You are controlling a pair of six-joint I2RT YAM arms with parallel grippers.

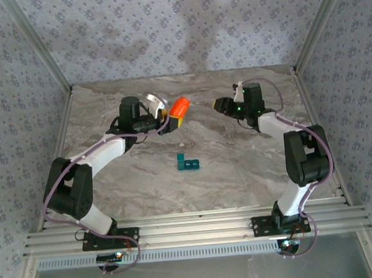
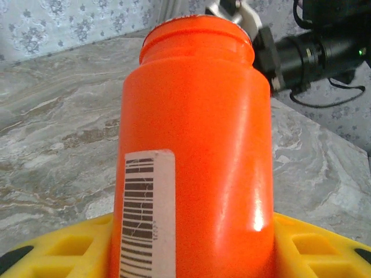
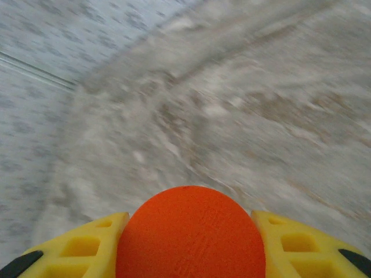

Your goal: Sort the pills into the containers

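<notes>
Top external view: the teal container strip [image 1: 188, 162] lies flat on the marbled table [image 1: 253, 172], well apart from both pincers, nearer the arm bases than either and roughly between them. Its long axis runs side to side across the table, slightly slanted. It is blocky hard plastic made of square cells, and the cell at its left end stands higher than the others. The left pincer [image 1: 171, 119] is clamped on an orange bottle [image 1: 181, 106] at a middling spread. In the left wrist view the bottle [image 2: 197, 145] is a smooth, glossy plastic cylinder with a ridged neck and a white barcode label [image 2: 145, 214]. It sits between ribbed yellow fingers [image 2: 64, 255] and points straight out from them toward the right pincer [image 1: 220, 104]. The right pincer is about half open on a round orange piece [image 3: 191, 234] with a fine matte grain, held between its own yellow fingers [image 3: 87, 246]. The table beyond it is blurred.
</notes>
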